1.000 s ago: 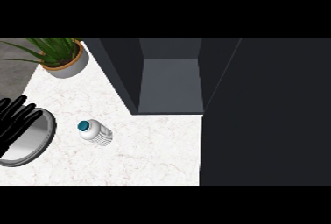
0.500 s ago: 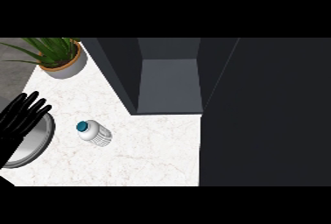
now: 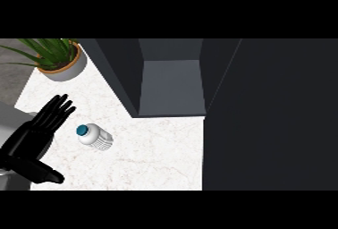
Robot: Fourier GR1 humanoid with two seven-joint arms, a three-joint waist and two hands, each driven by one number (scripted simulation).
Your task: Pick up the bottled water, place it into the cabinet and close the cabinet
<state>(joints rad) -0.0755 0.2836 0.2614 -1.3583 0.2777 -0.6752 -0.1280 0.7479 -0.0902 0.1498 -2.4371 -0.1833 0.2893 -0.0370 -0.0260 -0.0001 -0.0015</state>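
The water bottle [image 3: 95, 137], white with a teal cap, stands upright on the white marble counter [image 3: 152, 156]. My left hand [image 3: 34, 139] is open just left of it, fingers straight and pointing up-right. The fingertips end close to the cap and do not touch it. The dark cabinet [image 3: 170, 85] stands open behind the bottle, showing a grey inside. My right hand does not show.
A potted plant [image 3: 61, 59] stands at the counter's far left corner. The cabinet's dark door [image 3: 271, 116] fills the right side of the view. A bit of grey metal [image 3: 9, 180] shows under my left hand.
My left hand has moved right and up toward the bottle and now covers the round metal bowl seen earlier. The bottle has not moved.
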